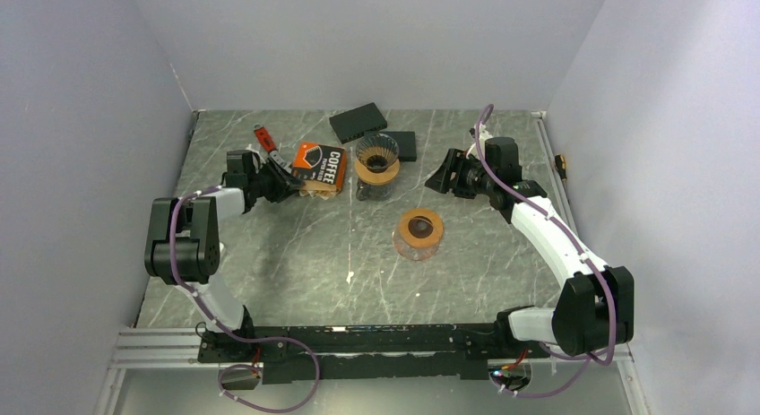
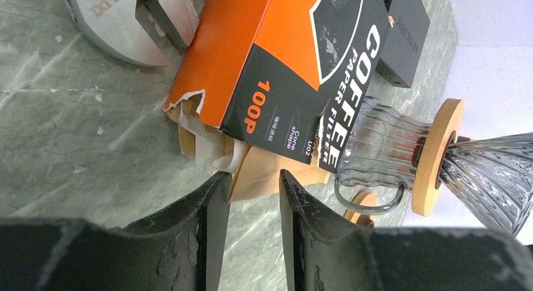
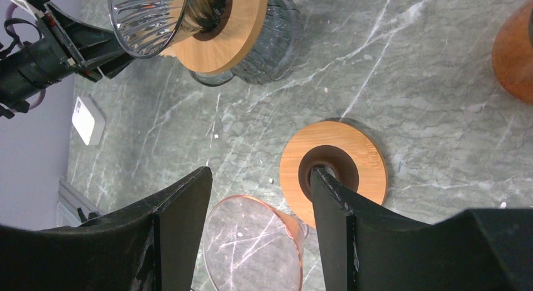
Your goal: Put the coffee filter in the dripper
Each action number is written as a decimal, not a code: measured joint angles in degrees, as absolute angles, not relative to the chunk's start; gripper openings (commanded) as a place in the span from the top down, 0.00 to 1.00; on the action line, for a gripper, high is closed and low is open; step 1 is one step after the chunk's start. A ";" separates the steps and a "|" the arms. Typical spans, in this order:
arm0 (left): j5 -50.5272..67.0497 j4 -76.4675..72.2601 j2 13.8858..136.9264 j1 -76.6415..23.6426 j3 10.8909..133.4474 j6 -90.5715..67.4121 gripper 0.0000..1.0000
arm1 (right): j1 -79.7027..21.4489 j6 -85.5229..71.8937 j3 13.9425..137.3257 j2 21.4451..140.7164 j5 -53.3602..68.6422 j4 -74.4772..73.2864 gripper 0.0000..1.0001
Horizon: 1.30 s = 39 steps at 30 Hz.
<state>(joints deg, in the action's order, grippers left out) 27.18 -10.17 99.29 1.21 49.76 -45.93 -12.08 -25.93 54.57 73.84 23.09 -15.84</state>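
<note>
An orange and black coffee filter box lies on the table, and brown paper coffee filters stick out of its torn end. My left gripper is open at that end, with the edge of a brown filter between its fingertips but not clamped. A grey glass dripper with a wooden collar stands on a glass carafe right of the box. A second, pinkish glass dripper with a wooden collar lies mid-table. My right gripper hangs open above it, holding nothing.
Two black boxes lie behind the carafe. A red-handled tool is left of the filter box. Its silver head sits left of the box. A small white block lies near the table's edge.
</note>
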 measured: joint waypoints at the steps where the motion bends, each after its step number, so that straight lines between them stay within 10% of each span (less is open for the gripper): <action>1: 27.16 -10.22 99.31 1.19 49.76 -46.06 0.64 | -12.08 -25.93 54.57 73.84 23.09 -15.84 0.37; 39: 28.51 -12.88 95.04 0.91 46.17 -47.68 0.46 | -12.08 -25.96 54.57 73.84 23.18 -15.81 0.37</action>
